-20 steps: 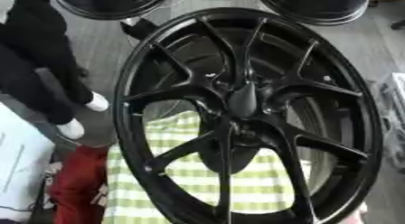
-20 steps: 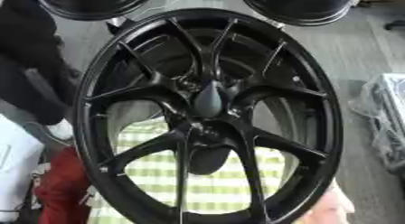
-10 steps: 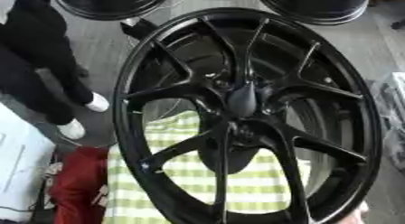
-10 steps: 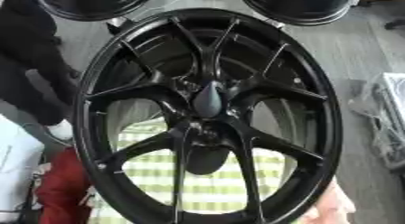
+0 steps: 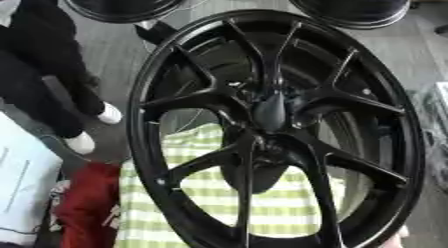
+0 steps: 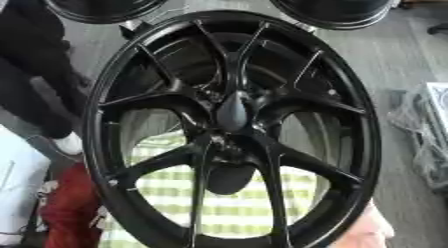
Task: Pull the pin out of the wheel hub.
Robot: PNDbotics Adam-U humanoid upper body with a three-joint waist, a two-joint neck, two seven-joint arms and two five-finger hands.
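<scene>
A large black wheel [image 5: 276,127] fills both views, standing close before the head with its spoked face turned toward the camera, over a green-and-white checked cloth [image 5: 262,202] that shows through the lower spoke gaps. At the meeting of the spokes sits the hub [image 6: 229,123], and on it a smooth, dark, elongated piece, tapering to a point at its upper end, which is most likely the pin [image 5: 269,111]; black on black, its outline is hard to separate from the hub, so take that reading with some caution. Its long axis seems to run out of the wheel's face toward the viewer and slightly upward in the picture, so the pull would go along that line, away from the hub and roughly back toward the robot's chest. Neither robot hand can be identified in either view, so whether their fingers are straight or curled cannot be told, nor which arm lies nearer the pin (a pale pinkish shape [image 6: 363,231] at the lower right rim, touching or just behind the wheel's edge, is unclear and does not look like the black robot hand). The pin sits near the middle of both views, so judged from position alone neither side has a plain advantage.
</scene>
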